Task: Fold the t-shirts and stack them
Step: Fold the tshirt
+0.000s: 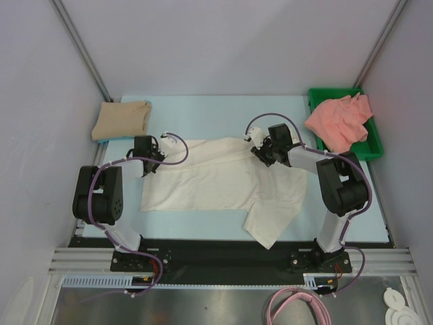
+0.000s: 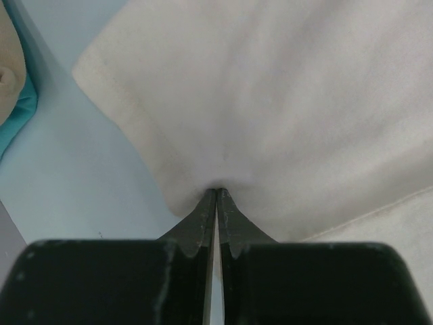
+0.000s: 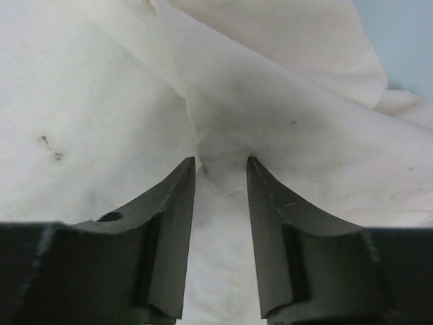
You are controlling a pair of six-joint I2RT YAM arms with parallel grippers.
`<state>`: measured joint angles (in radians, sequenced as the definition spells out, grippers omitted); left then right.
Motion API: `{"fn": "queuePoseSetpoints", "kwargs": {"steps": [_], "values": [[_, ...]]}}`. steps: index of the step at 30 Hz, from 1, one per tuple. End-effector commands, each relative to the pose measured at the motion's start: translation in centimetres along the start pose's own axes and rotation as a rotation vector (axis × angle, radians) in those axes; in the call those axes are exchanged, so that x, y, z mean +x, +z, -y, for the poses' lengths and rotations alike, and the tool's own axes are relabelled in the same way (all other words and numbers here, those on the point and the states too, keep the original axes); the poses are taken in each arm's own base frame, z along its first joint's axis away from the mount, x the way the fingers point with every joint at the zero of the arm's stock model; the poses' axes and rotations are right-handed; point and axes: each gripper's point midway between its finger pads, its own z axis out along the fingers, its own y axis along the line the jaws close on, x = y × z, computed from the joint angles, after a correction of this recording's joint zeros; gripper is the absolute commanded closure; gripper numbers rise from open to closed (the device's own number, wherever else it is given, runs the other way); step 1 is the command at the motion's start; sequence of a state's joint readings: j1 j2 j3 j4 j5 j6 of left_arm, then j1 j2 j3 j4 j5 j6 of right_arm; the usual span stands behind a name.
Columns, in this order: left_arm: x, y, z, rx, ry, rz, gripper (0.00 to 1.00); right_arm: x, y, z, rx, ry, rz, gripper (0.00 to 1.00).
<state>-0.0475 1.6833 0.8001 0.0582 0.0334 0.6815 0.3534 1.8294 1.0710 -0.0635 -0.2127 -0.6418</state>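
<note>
The tan shirt point(image 1: 122, 120) lies folded beyond my left jaws point(image 2: 216, 191); the pink shirt point(image 1: 338, 122) waits crumpled past my right jaws point(image 3: 220, 162). The cream shirt point(image 1: 216, 183) lies spread between them, half-folded I judge: left jaws pinch its edge, right stand part-open astride a ridge.

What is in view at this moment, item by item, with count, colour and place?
cream-white t-shirt: 1, cream-white, spread mid-table between the arms, lower right part rumpled.
tan-beige t-shirt: 1, tan, folded at the far left corner.
salmon-pink t-shirt: 1, pink, heaped in the tray.
green tray: 1, green, far right corner.
table: 1, light blue.
pink hose: 1, pink, coiled below the right base.
left claw: 1, black, pinched shut on the cream shirt's left edge.
right claw: 1, black, fingers apart with a ridge of cream cloth between them.
</note>
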Motion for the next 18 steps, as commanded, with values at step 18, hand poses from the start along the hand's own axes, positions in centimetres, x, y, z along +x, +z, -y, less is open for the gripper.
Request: {"fn": "queuePoseSetpoints", "kwargs": {"steps": [18], "values": [[0.5, 0.1, 0.9, 0.024, 0.013, -0.005, 0.93, -3.9, -5.4, 0.4, 0.143, -0.077, 0.015, 1.0]]}}
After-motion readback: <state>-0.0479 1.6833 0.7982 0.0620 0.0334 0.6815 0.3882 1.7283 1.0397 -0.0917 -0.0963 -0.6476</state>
